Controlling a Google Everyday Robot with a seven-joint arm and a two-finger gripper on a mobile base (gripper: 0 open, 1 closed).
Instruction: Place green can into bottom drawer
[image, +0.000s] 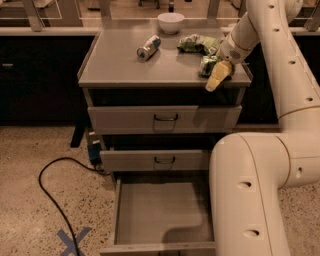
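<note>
The green can (206, 65) lies on the cabinet top near its right front corner. My gripper (214, 72) reaches down to it from the upper right. One pale yellow finger (219, 76) lies against the can's right side, the other finger is hidden behind the can, and the gripper is still closing on it. The bottom drawer (165, 207) is pulled out wide below, its flat grey floor bare. My arm's large white links cover the drawer's right side.
A silver-white can (148, 47) lies on the cabinet top (115, 65), a white bowl (170, 22) stands at the back and a wrinkly green foil bag (197, 44) lies behind the green can. Two upper drawers are shut. A black cable (52, 197) runs over the floor at left.
</note>
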